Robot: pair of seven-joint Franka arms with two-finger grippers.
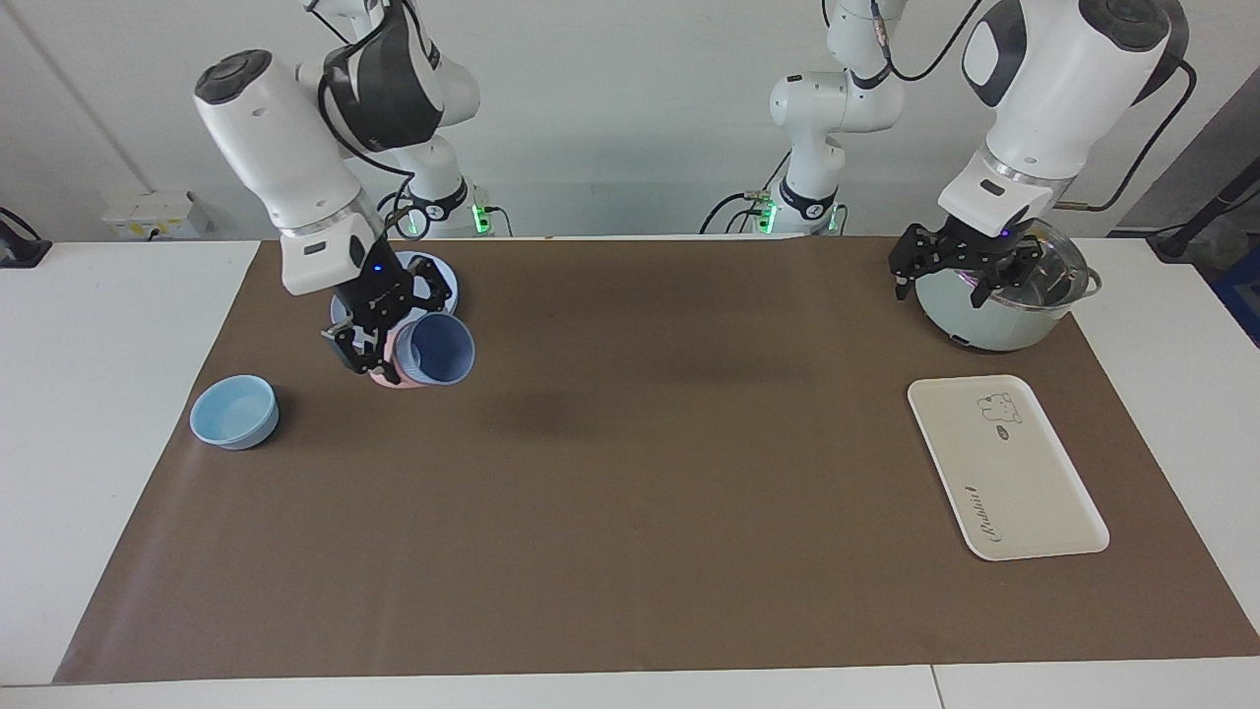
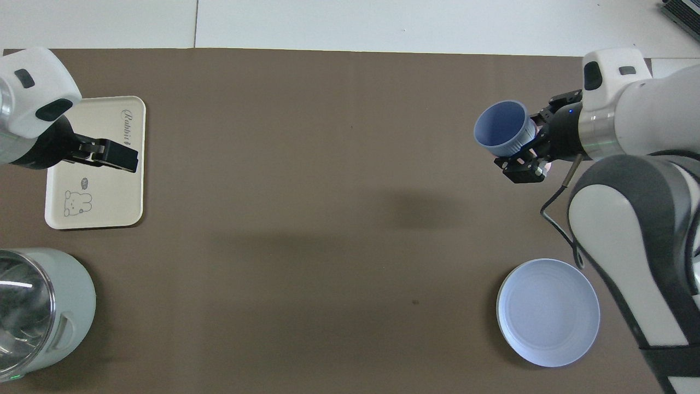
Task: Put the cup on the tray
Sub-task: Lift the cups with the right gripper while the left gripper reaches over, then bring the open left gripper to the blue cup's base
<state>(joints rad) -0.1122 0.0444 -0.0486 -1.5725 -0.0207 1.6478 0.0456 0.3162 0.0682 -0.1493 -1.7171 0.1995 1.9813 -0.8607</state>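
My right gripper (image 1: 392,340) is shut on the periwinkle-blue cup (image 1: 438,350) and holds it tilted, mouth sideways, in the air over the mat at the right arm's end of the table. The cup also shows in the overhead view (image 2: 500,128), with the right gripper (image 2: 528,156) beside it. The cream-white tray (image 1: 1024,483) with the bear drawing lies flat at the left arm's end and carries nothing; it also shows in the overhead view (image 2: 109,197). My left gripper (image 1: 960,271) waits open and empty, raised by the pot and the tray.
A light-blue bowl (image 1: 234,412) sits on the mat toward the table's end. A round blue plate (image 2: 547,312) lies nearer the robots. A pale green pot with a glass lid (image 1: 1004,310) stands nearer the robots than the tray.
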